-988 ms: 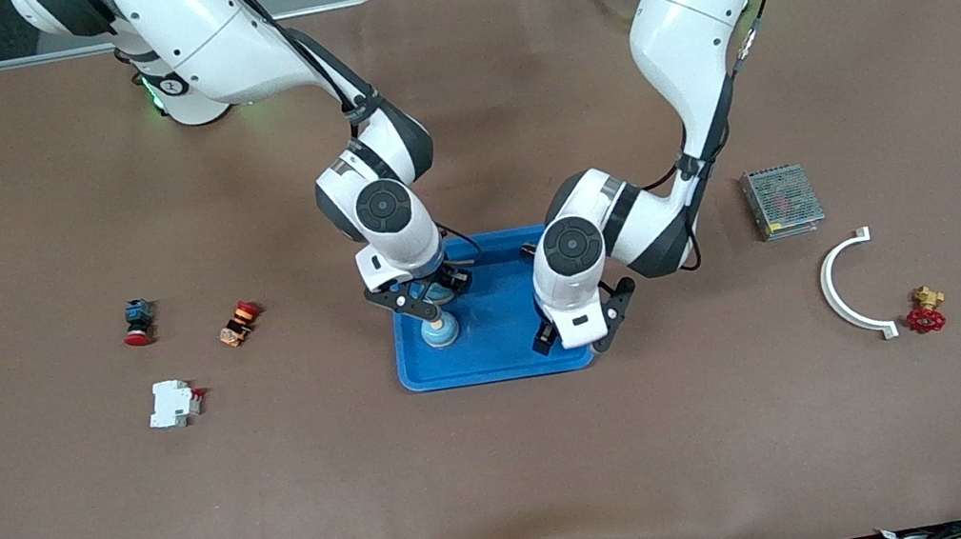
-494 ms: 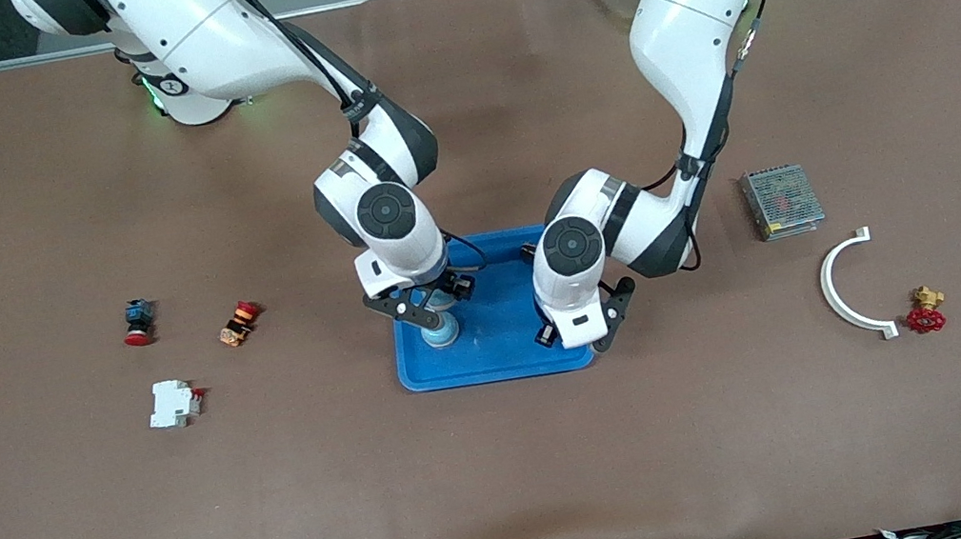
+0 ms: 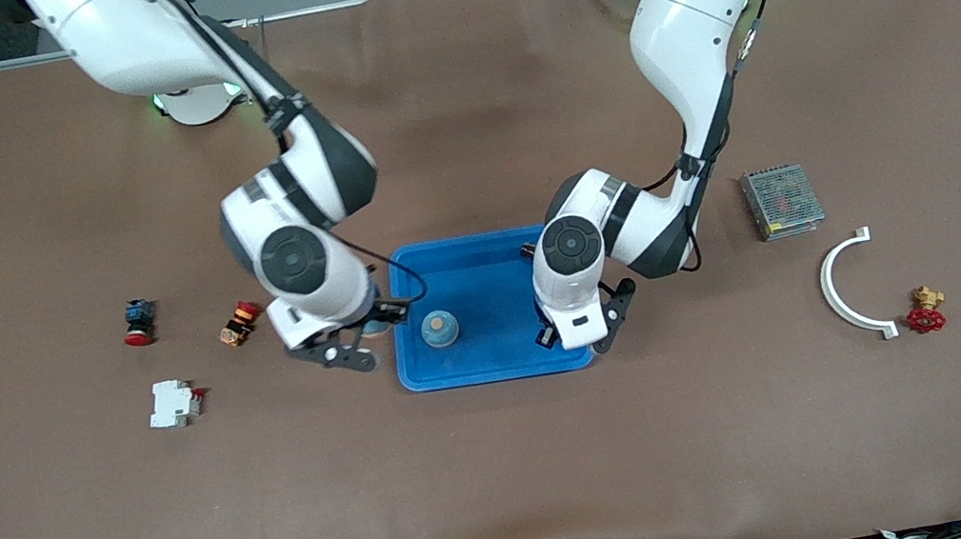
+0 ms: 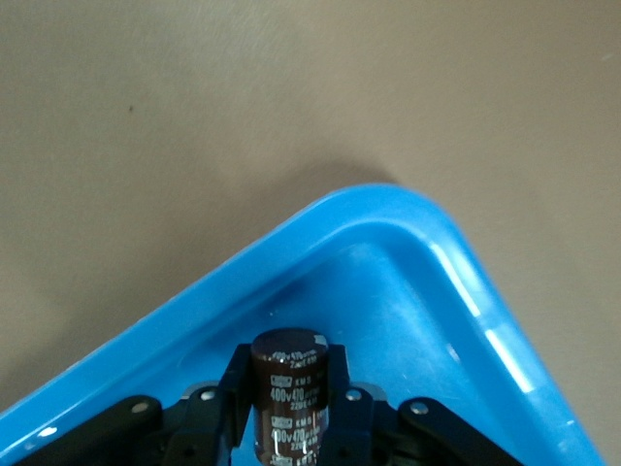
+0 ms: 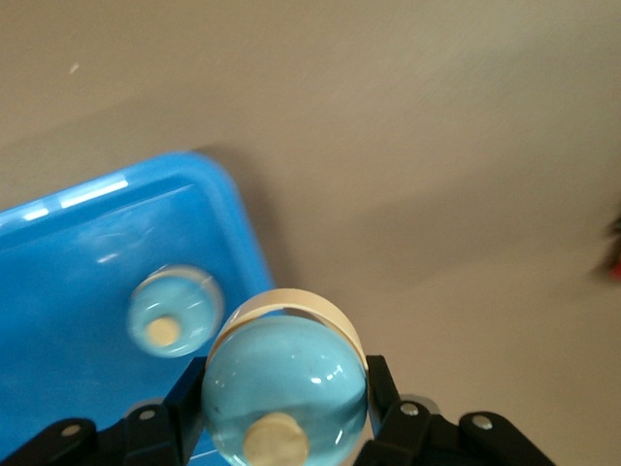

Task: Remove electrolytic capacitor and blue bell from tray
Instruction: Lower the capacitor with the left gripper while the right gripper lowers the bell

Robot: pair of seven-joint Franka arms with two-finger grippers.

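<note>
Blue plastic marks the tray [image 3: 496,368], and both removals are under way. The right end effector [image 3: 346,353] is clenched on a blue bell [image 5: 284,388] over the counter [image 3: 513,476], just beside the tray toward the right arm's end. The left end effector [image 3: 582,330] sits low in a tray corner, grasping the capacitor [image 4: 291,398] upright. Next, the bell likely needs setting down and the capacitor lifting over the rim. A second ago the right arm hung over the tray and the left jaws stood apart. Another bell [image 3: 440,329] is unmoved in the tray.
</note>
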